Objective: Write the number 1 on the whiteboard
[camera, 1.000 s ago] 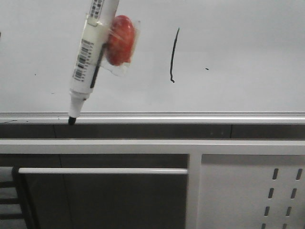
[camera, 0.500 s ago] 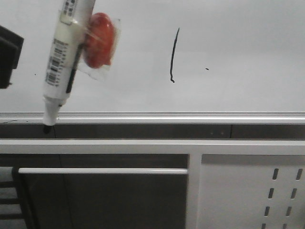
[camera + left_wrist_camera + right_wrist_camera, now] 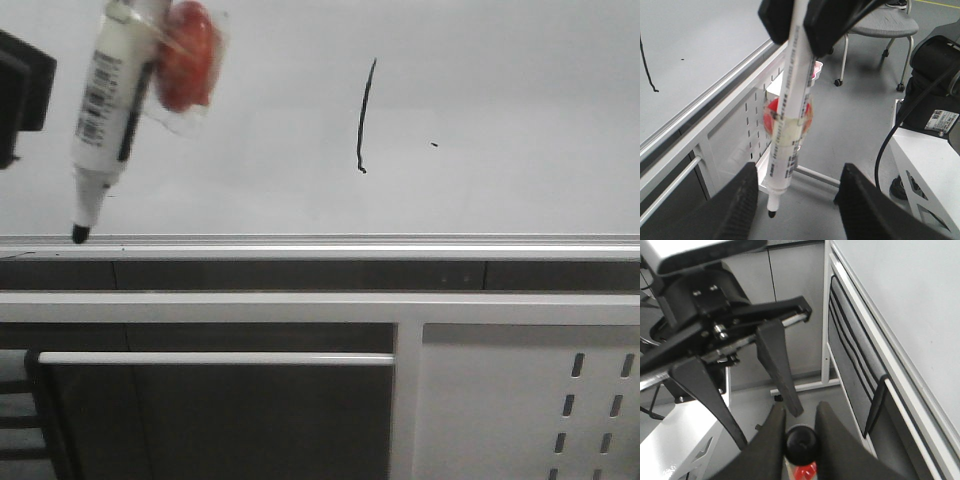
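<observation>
I log the number 1 [image 3: 365, 115] finished mid-whiteboard [image 3: 500, 120], my right jaws [image 3: 799, 437] clamped on the marker [image 3: 110, 110] left of it, tip lifted to avoid smudging, left jaws [image 3: 797, 200] spread empty.

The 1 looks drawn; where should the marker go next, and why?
Probably lift the marker clear and hold it off the whiteboard. The number 1 is complete, and the tip hangs just above the frame edge, where it could leave a stray mark.
</observation>
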